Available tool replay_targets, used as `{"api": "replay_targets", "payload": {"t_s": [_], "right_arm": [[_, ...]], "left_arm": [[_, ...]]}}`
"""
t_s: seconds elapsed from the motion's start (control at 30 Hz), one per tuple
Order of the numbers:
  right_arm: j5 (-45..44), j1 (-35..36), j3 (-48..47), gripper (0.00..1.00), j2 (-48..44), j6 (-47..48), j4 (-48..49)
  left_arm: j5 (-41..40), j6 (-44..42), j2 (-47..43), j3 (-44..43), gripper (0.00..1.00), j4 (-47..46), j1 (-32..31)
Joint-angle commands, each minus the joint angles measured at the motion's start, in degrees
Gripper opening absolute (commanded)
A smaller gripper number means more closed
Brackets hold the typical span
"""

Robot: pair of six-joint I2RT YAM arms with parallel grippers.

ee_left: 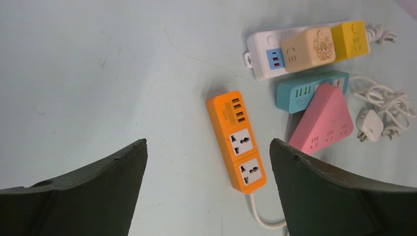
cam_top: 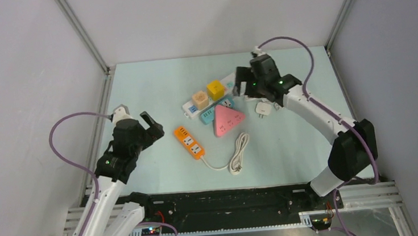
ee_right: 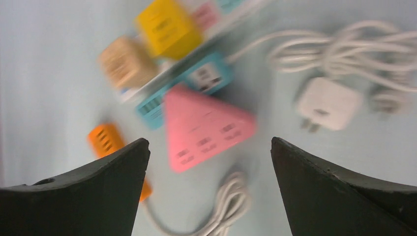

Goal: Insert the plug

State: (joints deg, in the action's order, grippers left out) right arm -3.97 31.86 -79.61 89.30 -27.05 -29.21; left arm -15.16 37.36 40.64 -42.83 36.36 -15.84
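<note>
The white plug (cam_top: 261,109) lies flat on the pale green surface (cam_top: 153,88), just right of the pink triangular socket block (cam_top: 227,119). Its prongs point toward the near edge in the top view and toward the lower left in the right wrist view. A loose bundle of white cable (ee_right: 344,49) lies beside it.

The orange power strip (cam_top: 189,142) lies with its long axis running from far-left to near-right. Its USB ports are at the far end, and its cord leaves the near end to a coil (cam_top: 238,152).

Behind the pink block are a blue strip (ee_left: 307,88) and a white strip (ee_left: 260,54) carrying a beige cube (ee_left: 310,48) and a yellow cube (ee_left: 350,39).

The right arm reaches far over the surface, its hand (cam_top: 245,85) tilted down above the cluster, fingers apart and empty; its wrist view is blurred. The left arm is bent near its base, its hand (cam_top: 142,126) aimed at the orange strip, fingers also apart, holding nothing.
</note>
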Motion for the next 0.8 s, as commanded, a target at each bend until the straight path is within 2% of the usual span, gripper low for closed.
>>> {"api": "replay_targets", "payload": {"t_s": [0.0,0.23,0.47,0.63,0.77], "right_arm": [[-8.65,-5.77,2.42,0.97,2.02,-3.29,-1.18],[-17.02,-10.23,-0.76,0.93,13.37,-9.03,-2.03],[-21.57,-11.93,-8.73,0.92,24.66,-12.22,-8.39],[-24.03,-12.16,-8.65,0.93,26.77,-14.71,-8.29],[-21.38,-13.53,-7.87,0.93,28.37,-15.83,-7.95]], "left_arm": [[4.24,-1.16,0.17,0.61,0.98,-3.86,0.45],[4.8,-1.13,-0.34,1.55,0.98,-4.64,0.45],[5.1,-0.9,0.15,1.89,0.98,-4.9,0.45],[3.82,-0.38,-1.66,1.08,0.98,-5.33,0.45],[3.26,-0.9,-2.87,0.51,0.98,-5.54,0.5]]}}
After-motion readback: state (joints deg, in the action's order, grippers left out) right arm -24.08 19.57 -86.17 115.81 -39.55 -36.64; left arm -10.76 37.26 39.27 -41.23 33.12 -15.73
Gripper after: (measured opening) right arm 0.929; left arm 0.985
